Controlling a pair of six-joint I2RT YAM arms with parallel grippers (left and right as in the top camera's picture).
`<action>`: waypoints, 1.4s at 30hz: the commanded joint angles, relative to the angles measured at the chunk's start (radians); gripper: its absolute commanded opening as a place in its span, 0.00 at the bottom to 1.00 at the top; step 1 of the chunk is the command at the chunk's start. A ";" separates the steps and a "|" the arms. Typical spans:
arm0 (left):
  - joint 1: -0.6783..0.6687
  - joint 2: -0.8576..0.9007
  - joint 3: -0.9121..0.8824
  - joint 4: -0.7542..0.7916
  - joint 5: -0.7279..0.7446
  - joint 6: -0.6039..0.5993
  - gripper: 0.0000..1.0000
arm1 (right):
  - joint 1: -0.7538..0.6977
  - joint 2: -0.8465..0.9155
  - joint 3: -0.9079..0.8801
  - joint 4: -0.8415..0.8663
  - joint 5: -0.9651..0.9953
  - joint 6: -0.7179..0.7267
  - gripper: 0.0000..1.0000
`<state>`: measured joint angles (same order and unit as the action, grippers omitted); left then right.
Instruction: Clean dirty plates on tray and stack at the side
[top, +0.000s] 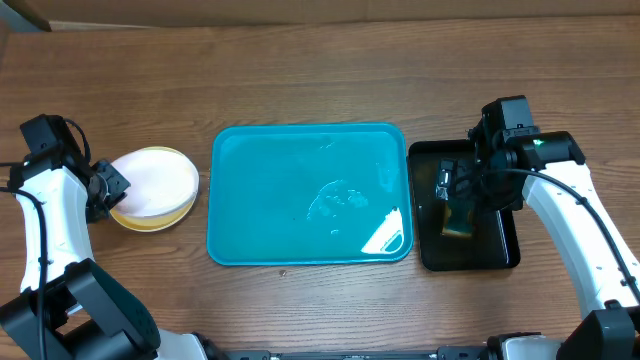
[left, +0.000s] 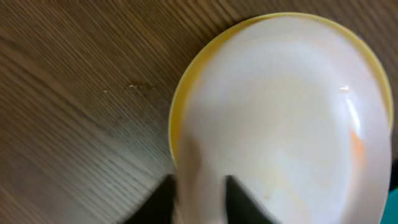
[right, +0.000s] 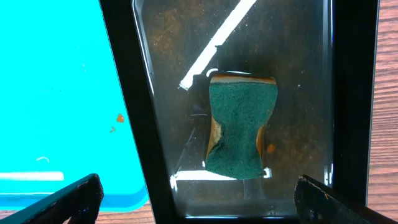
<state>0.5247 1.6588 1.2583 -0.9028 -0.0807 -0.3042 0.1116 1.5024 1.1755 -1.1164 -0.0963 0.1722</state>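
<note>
White plates (top: 150, 185), left fingers (top: 108, 190) slightly open above them, right fingers (top: 458, 195) wide apart, pointing down over sponge (right: 239, 127)

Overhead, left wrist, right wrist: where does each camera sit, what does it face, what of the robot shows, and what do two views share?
Overhead: above the table, facing down on teal tray, plates, black tray; left arm and right arm show.
Left wrist: on left arm, facing down at plates; fingers at bottom edge.
Right wrist: on right arm, facing down at the sponge; fingers in bottom corners.
Shared: overhead and right wrist show the black tray.
</note>
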 joint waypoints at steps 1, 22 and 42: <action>0.005 -0.010 0.002 0.007 0.064 0.013 0.54 | 0.002 -0.018 0.013 0.003 0.005 0.006 1.00; -0.366 -0.225 0.001 -0.266 0.199 0.159 1.00 | 0.001 -0.018 0.014 0.068 -0.112 -0.069 1.00; -0.381 -0.875 -0.326 -0.213 0.291 0.261 1.00 | 0.000 -0.608 -0.220 0.111 -0.010 -0.005 1.00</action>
<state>0.1471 0.9504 0.9993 -1.1572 0.1616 -0.0956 0.1120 1.0210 1.0073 -1.0302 -0.1280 0.1616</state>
